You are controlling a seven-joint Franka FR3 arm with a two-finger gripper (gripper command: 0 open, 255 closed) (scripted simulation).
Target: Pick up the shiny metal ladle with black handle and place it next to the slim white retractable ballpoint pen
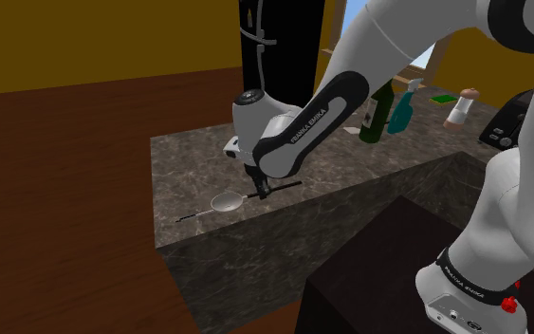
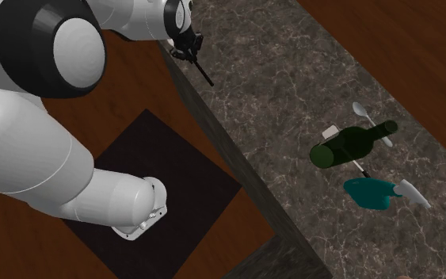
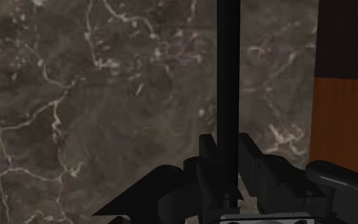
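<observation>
On the dark marble counter (image 1: pixel 189 157) I see a green bottle (image 1: pixel 377 116), a teal spray bottle (image 1: pixel 402 109) and a white shaker (image 1: pixel 461 107). They stand grouped at the upper right of the shoulder view, well apart from the gripper (image 1: pixel 260 187). A thin pen (image 1: pixel 193 216) lies left of centre, near the counter's front edge.

The ladle (image 1: pixel 229 200) sits just right of the pen, with a silvery bowl and a straight black handle slanting up to the right. I cannot tell whether the bowl touches the marble.

The wrist view shows both fingers (image 3: pixel 208 159) clamped on the handle. In the second exterior view, the handle end juts from the gripper near the counter's edge at the top, and the arm hides the bowl.
</observation>
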